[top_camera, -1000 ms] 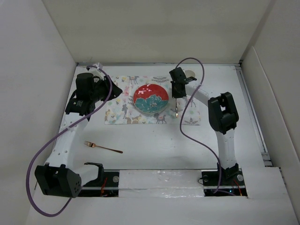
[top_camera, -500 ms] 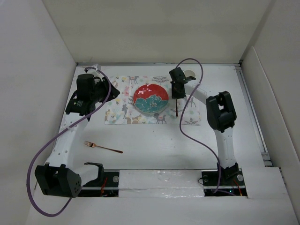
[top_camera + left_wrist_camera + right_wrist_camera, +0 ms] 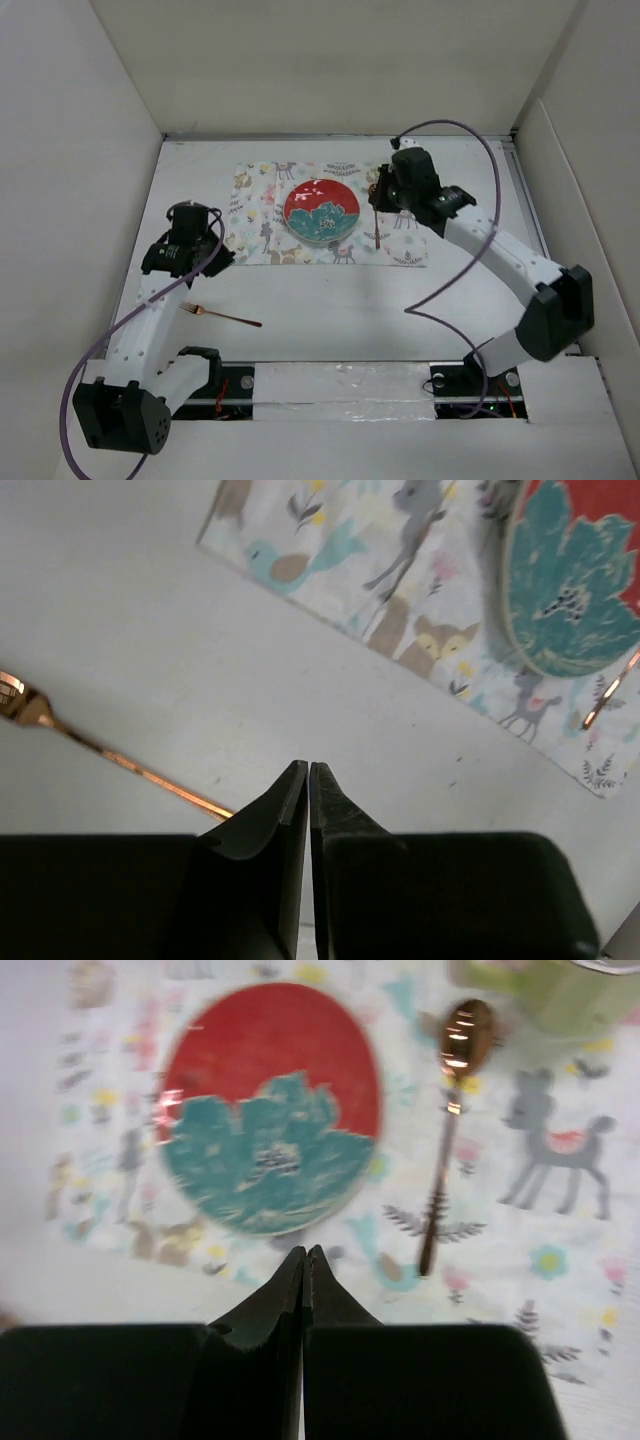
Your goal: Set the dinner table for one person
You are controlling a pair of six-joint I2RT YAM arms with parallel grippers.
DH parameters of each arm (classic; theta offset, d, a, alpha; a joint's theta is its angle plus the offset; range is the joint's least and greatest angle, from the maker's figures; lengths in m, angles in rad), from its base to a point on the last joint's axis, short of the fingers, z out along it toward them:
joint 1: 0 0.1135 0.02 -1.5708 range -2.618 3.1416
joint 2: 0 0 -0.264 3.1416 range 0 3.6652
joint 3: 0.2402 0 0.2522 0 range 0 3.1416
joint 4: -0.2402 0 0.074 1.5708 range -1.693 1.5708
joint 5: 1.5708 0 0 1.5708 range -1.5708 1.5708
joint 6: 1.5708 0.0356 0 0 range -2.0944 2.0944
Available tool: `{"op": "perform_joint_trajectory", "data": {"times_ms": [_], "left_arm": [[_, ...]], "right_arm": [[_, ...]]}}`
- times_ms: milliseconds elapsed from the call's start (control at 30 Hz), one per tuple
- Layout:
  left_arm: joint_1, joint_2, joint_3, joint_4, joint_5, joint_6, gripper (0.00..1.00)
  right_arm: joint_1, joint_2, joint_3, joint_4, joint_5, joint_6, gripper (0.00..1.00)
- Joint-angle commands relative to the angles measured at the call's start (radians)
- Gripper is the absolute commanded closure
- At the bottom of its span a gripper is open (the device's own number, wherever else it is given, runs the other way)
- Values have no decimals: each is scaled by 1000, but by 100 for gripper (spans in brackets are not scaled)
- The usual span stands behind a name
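Observation:
The dinner table (image 3: 330,300) is a white tabletop with a deer-print placemat (image 3: 258,215) at its back. A red and teal plate (image 3: 321,211) sits on the mat, and a copper spoon (image 3: 378,225) lies just right of it. A copper fork (image 3: 222,315) rests on the bare table at the near left. My left gripper (image 3: 216,261) is shut and empty, hovering between the mat's left corner and the fork (image 3: 90,745). My right gripper (image 3: 377,190) is shut and empty above the mat, with the plate (image 3: 270,1110) and spoon (image 3: 448,1130) ahead of it.
A pale green cup (image 3: 540,990) stands at the far edge of the mat beyond the spoon, seen only in the right wrist view. White walls close in the table on the left, back and right. Purple cables loop off both arms.
The left arm pulled back from the mat's far left corner toward the fork, and its gripper went from open to shut. The right arm swung out to the right, its gripper drawn up off the spoon.

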Motion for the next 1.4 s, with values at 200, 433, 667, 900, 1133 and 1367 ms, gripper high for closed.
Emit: {"op": "perform_joint_trajectory", "data": {"times_ms": [200, 433, 667, 900, 1133, 1367], "left_arm": [[-4, -175, -133, -231, -92, -318, 79], [-4, 56, -164, -225, -157, -402, 68], [-4, 33, -238, -151, -187, -574, 57], [-4, 180, -173, -197, -319, -657, 57], [-4, 144, 124, -116, -382, -461, 84], [-4, 44, 423, -32, -220, -144, 100]], "right_arm": [[188, -341, -369, 137, -207, 113, 89], [220, -560, -421, 42, -241, 83, 76], [220, -683, -421, 5, -276, 63, 67], [238, -675, -384, -24, -266, 61, 66], [319, -519, -501, 144, -388, 66, 100], [594, -182, -331, 298, -258, 11, 79]]}}
